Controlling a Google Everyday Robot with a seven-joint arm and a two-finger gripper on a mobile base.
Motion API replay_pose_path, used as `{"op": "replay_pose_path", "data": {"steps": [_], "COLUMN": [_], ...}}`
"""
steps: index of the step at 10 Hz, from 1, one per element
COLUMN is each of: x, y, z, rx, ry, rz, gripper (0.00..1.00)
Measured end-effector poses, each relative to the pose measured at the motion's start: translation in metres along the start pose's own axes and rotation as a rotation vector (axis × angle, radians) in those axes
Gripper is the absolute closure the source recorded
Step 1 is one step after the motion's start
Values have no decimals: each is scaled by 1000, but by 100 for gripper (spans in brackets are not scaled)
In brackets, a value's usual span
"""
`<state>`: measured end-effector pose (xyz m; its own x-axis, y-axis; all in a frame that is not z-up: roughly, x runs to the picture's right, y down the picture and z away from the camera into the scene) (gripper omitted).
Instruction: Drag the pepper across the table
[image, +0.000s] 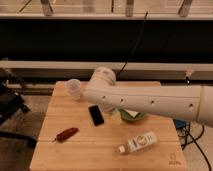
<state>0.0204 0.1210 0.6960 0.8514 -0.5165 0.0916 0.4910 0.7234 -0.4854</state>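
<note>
The pepper is a small dark red-brown chili lying on the front left part of the light wood table, its thin stem pointing left. My white arm reaches in from the right, and its elbow is over the back middle of the table. My gripper hangs below the arm, just right of the black phone and well right of the pepper. It is not touching the pepper.
A clear plastic cup stands at the back left. A green bowl sits mid-table, partly under the arm. A white bottle lies on its side at the front right. A dark chair stands left of the table.
</note>
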Motion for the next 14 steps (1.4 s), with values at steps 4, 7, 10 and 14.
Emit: {"op": "replay_pose_path", "data": {"steps": [4,7,10,14], "x": [-43,-79,-101,-140], "y": [-15,-26,-31,-35], "z": [10,26,35,49], "rx": [7,2,-1,-6], "ry": [9,11,10,-21], "rz": [-100,-178,-239,-314], "gripper": [20,20,20,20]}}
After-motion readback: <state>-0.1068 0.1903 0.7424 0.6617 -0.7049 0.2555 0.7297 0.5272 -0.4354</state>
